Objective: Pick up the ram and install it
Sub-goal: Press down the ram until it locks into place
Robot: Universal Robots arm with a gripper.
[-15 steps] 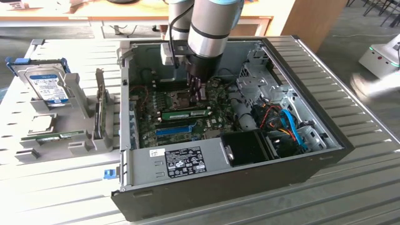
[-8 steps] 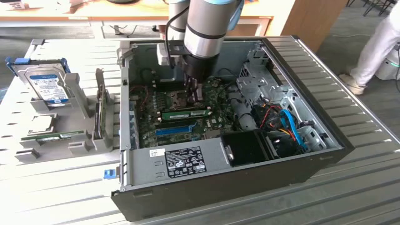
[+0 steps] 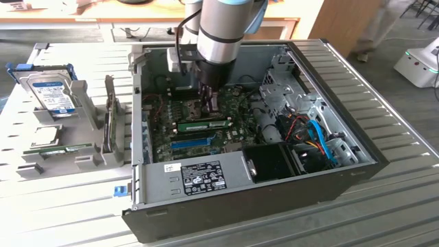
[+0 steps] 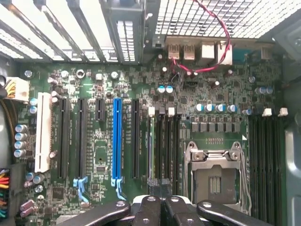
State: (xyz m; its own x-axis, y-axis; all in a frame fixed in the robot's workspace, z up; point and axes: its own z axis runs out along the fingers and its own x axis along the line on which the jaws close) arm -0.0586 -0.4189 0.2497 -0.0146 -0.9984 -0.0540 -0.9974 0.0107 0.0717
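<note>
The ram [image 3: 203, 125] is a narrow green stick lying along a slot in the motherboard [image 3: 233, 136] inside the open computer case [image 3: 343, 170]. In the wrist view the ram [image 4: 150, 146] appears edge-on as a thin greenish line in a dark slot beside the processor socket [image 4: 214, 174]. My gripper [image 3: 212, 107] reaches down into the case just above the board, close to the stick. Its black ribbed fingertips [image 4: 154, 182] are pressed together with nothing between them, right over one end of the ram. My gripper [image 4: 160, 183] is shut; whether it touches the stick I cannot tell.
A long blue slot [image 4: 116, 141] runs parallel to the ram, and more dark slots [image 4: 263, 160] lie past the socket. Outside the case, at the exterior view's left, a grey rack [image 3: 82, 159] holds a hard drive [image 3: 51, 92], an upright grey card [image 3: 110, 121] and a small green board [image 3: 60, 150].
</note>
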